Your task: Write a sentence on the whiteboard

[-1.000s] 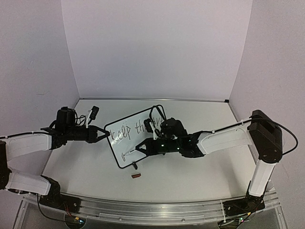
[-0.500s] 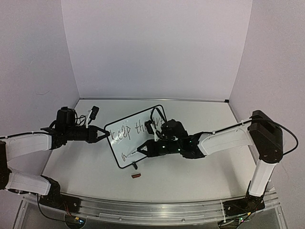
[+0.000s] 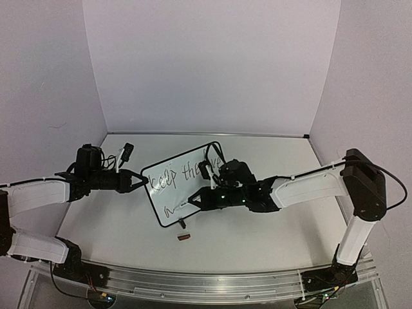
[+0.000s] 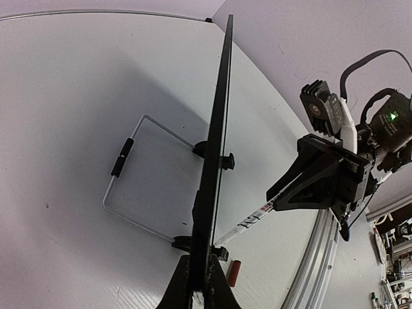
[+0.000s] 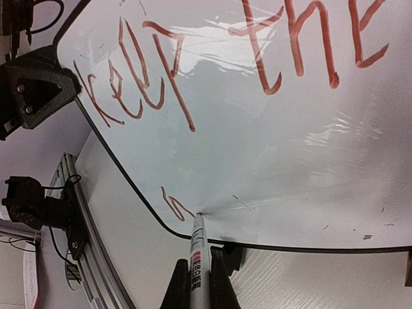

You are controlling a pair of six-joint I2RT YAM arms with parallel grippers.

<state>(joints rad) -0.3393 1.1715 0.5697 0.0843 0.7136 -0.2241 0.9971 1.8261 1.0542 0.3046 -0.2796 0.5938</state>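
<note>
- Leftmost, the left arm reaches in low over the bench (image 3: pixel 257 244) from the left edge of the top view. Its left pincer (image 3: pixel 138 181) is pressed together on the left short edge of the whiteboard (image 3: pixel 187 192).
- At the bottom of the left wrist view, its two black fingers (image 4: pixel 183 291) pinch the board's thin black rim, and the board is seen edge-on.
- The whiteboard stands in the middle of the top view on little black feet (image 4: pixel 224 161). Its written face is turned toward the near side and the right arm.
- A white wire stand (image 4: pixel 138 174) lies on the bench behind the board, on the left of the left wrist view.
- The sentence (image 3: pixel 167 178) so far reads "keep the" along the upper line, red in the right wrist view. In the top view, more letters further right are partly hidden by the right arm.
- A short curled stroke (image 5: pixel 172 203) sits alone at the lower left of the board face.
- The marker (image 5: pixel 197 248) has its tip touching the board just right of that stroke, close to the bottom rim.
- A small reddish-brown cap (image 3: pixel 184 237) lies on the bench just below the board, apart from it.
- The right pincer (image 3: pixel 195 201) is clamped on the marker's barrel, with one finger on each side.
- The right arm stretches in from the right edge of the top view.
</note>
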